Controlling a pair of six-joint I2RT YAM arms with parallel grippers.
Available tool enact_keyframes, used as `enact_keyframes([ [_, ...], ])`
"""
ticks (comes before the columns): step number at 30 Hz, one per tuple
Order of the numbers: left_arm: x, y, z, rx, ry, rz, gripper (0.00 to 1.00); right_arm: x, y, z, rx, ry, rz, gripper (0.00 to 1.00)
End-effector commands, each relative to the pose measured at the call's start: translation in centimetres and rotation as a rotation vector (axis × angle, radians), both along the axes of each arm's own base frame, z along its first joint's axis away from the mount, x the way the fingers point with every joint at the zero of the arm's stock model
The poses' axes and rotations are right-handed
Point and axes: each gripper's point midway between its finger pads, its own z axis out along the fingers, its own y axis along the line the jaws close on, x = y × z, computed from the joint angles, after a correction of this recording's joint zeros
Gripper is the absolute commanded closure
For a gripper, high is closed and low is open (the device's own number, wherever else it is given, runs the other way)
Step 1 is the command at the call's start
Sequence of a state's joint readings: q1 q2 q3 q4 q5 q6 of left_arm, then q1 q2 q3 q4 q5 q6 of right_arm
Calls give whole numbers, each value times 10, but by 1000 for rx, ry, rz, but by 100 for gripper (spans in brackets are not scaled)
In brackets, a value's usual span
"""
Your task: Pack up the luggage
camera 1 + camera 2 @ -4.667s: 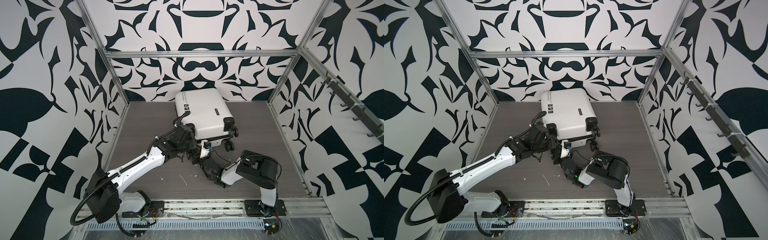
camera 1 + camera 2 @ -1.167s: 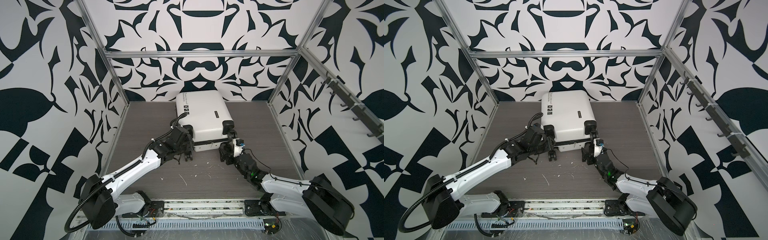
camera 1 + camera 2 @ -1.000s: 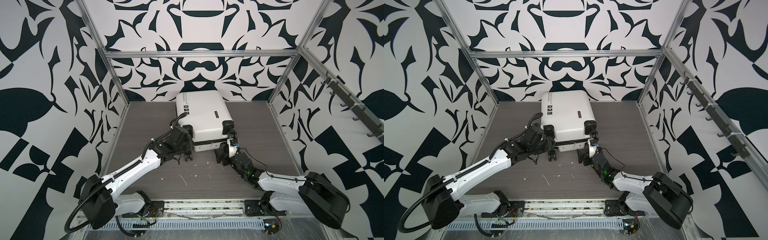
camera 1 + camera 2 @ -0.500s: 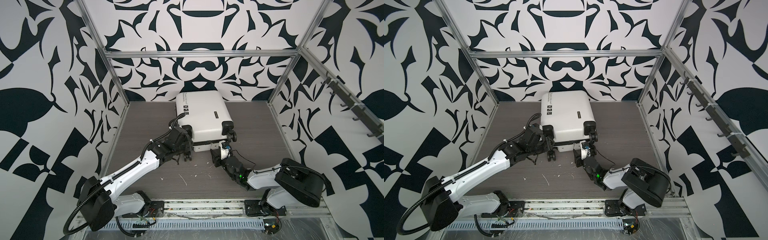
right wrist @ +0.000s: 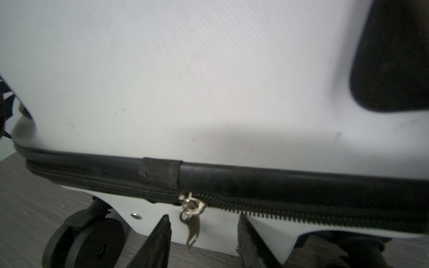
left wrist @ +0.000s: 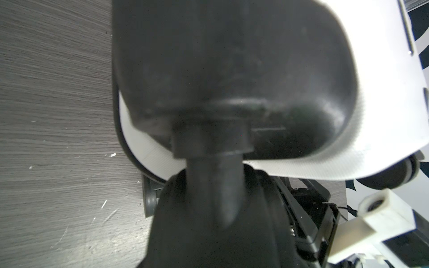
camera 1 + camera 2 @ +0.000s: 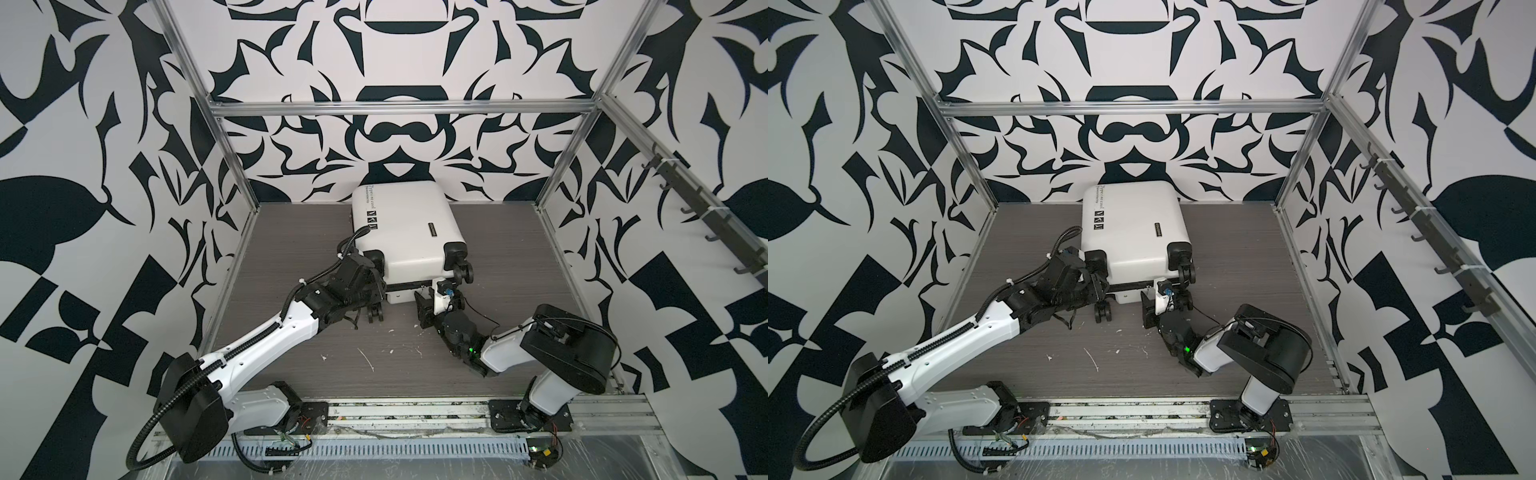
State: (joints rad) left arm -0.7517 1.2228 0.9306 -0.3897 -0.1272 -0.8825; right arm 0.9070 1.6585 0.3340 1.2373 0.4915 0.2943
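The luggage [image 7: 405,232], a small white hard-shell suitcase with black corner guards, black spinner wheels and black print, lies flat with its lid up on the grey wood-grain desk [image 7: 291,249]. It sits just beyond both sets of fingers, wheeled end toward them. It lies as it did a second ago; several seconds back it sat more askew.

The right arm has changed most. A second ago it stretched low from the far right toward the wheel on its side. Now it is folded with the elbow raised, and the right fingers [image 5: 162,241] have come in toward the middle of the wheeled end. The left arm has hardly shifted.

Counted: one suitcase, two arms and one small brass-coloured metal zipper pull [image 5: 192,229]. Both top views show two corner guards on the upper shell and three black icons on the lid, on the side nearer the left fingers [image 7: 374,286].

The shell is matt white with a fine weave texture, and a black zipper band [image 5: 301,208] runs along the seam facing the right fingers. Those fingers stand released, one tip on either side of the pull, which hangs between them untouched. The left fingers are at the corner wheel on their side. The left wrist view shows only a blurred black corner guard [image 6: 232,69] and black wheel stem [image 6: 216,185], so I cannot tell whether they clench anything.
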Motion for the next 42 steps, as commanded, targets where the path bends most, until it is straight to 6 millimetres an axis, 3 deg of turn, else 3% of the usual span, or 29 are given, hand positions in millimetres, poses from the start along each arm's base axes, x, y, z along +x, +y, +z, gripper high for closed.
enact_keyframes([
  [1,-4,2,8,-16,-19,-14,100,13,2,31,97,-82,-53,56],
  [8,-4,2,6,-14,-14,-15,100,16,1,38,101,-110,-69,64],
  [19,-4,3,7,-14,-13,-9,100,16,-9,37,78,-119,-107,100],
  [34,-3,10,10,6,-15,13,100,8,-73,31,55,-112,-267,100],
  [42,-3,14,8,16,-8,22,100,10,-118,28,106,-97,-365,100],
])
